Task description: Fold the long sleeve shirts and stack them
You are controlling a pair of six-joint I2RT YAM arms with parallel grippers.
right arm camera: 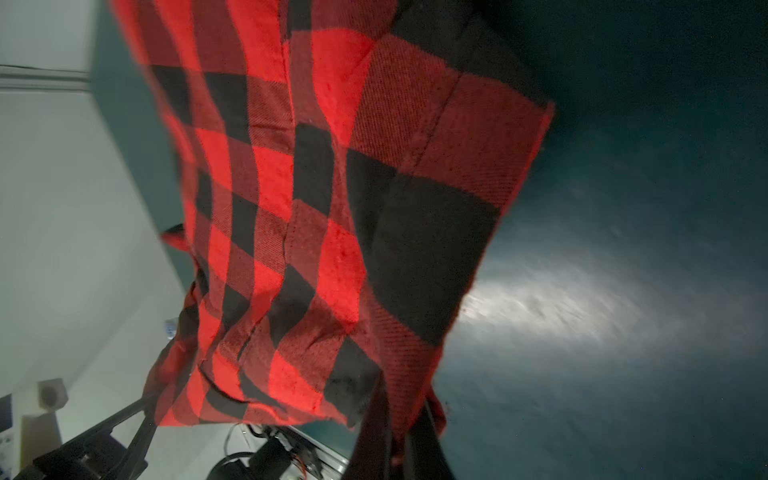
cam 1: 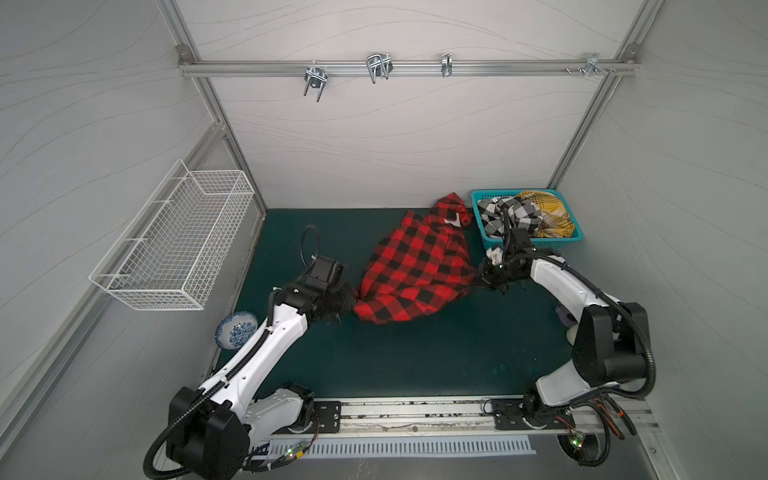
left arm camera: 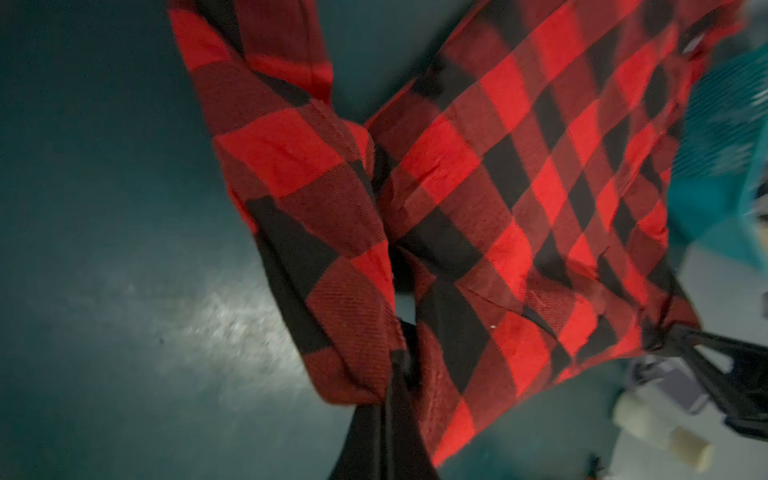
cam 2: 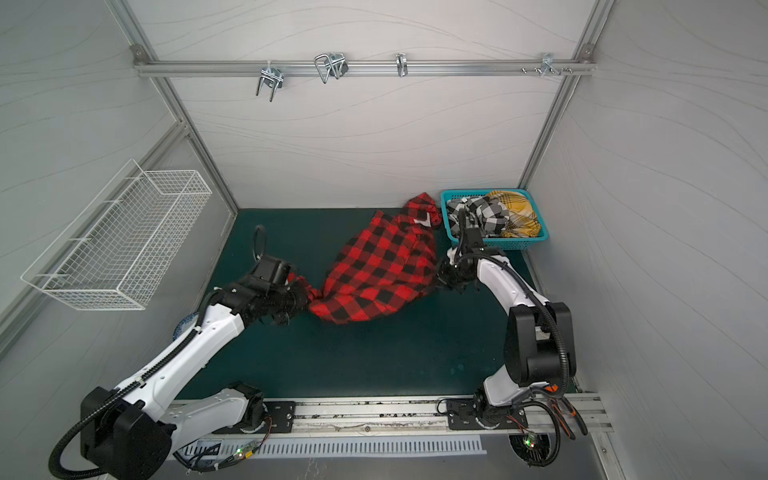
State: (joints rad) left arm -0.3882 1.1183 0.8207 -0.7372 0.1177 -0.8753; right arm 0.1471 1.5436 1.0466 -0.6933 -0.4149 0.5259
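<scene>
Red-and-black buffalo plaid cloth shirt [cam 1: 415, 270] just beside teal plastic basket [cam 1: 536, 244], stretched between my left jaws and right jaws, both clamped on its edges; I'd pull evenly, then lay it flat.

The red plaid shirt [left arm camera: 478, 199] hides the tips of the left pincer [left arm camera: 395, 374].

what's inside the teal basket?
The basket holds two crumpled shirts: a black-and-white check shirt and, beside it, a yellow plaid shirt. The basket floor and anything beneath them are covered.
</scene>
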